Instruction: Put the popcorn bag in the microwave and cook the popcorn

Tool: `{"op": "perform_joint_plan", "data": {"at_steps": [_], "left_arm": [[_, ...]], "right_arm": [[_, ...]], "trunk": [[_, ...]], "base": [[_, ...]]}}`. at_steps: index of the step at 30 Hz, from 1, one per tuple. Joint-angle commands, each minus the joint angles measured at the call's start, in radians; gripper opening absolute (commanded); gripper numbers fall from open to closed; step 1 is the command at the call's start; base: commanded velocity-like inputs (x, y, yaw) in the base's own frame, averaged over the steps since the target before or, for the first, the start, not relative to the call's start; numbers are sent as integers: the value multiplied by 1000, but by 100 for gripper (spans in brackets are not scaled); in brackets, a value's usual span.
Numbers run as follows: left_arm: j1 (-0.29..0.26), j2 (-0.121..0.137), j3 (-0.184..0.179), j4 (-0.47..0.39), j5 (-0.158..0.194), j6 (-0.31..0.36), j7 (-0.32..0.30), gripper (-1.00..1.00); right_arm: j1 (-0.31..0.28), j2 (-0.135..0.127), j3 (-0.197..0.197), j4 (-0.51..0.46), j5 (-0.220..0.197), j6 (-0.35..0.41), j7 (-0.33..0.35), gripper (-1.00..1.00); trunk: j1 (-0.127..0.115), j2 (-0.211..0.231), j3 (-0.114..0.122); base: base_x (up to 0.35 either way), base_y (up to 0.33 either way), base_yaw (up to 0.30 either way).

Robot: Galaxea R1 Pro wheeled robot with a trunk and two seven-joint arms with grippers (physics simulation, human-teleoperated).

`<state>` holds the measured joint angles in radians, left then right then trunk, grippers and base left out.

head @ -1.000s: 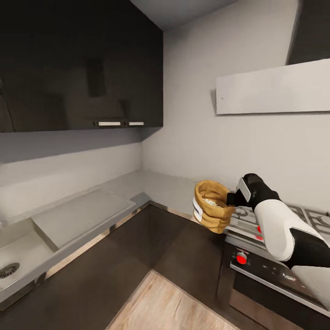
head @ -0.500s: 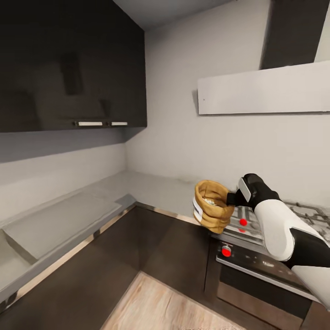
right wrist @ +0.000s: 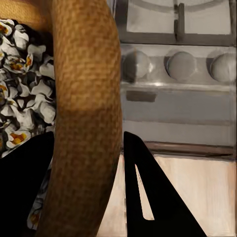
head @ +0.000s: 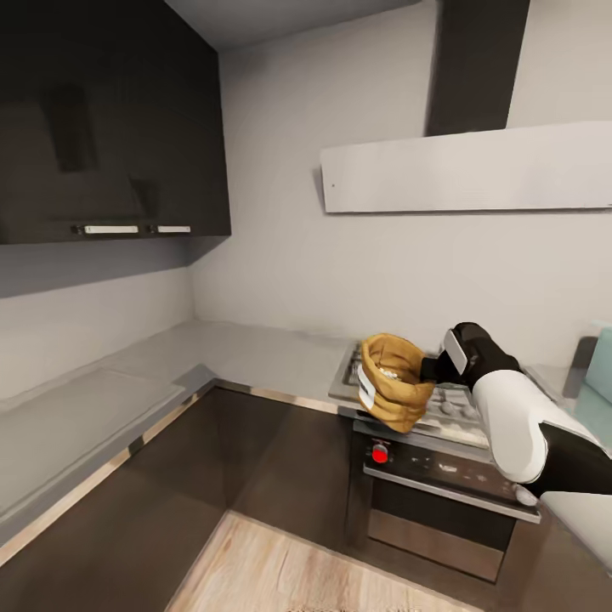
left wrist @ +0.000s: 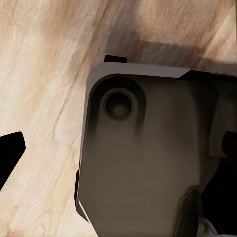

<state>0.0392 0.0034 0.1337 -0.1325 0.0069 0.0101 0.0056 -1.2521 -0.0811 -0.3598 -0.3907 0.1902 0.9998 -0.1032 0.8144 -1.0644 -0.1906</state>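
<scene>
Your right gripper [head: 429,368] pinches popcorn bag [head: 391,393] by rolled rim, bag aloft before gas hob [head: 442,406]. Pickup done. Pale-blue edge at 3 o'clock, possibly microwave [head: 600,365]; loading, heating remain. Left jaws: cannot tell.

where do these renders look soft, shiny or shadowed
Head view: soft overall, straight edges stay straight out to the borders, the dark upper cabinets are glossy with reflections. Right wrist view: popcorn bag weave sharp, hob behind slightly hazy. Left wrist view: dark shadow on the wood floor.

Open air surrounds the held popcorn bag [head: 393,393]; gas hob [head: 442,406] and oven front [head: 442,501] lie close beneath.
</scene>
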Motion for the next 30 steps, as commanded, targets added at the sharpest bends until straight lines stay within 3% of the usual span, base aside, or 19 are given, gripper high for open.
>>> {"op": "perform_joint_plan", "data": {"at_steps": [1, 30], "left_arm": [[1, 0, 4, -2, 1, 2, 1, 100], [1, 0, 6, -2, 1, -1, 1, 100]], "right_arm": [[-1, 1, -8, 0, 5, 2, -1, -100], [-1, 0, -8, 0, 5, 2, -1, -100]], "trunk": [[0, -1, -1], [0, -1, -1]], "base": [[-169, 67, -296], [-221, 172, -296]]}}
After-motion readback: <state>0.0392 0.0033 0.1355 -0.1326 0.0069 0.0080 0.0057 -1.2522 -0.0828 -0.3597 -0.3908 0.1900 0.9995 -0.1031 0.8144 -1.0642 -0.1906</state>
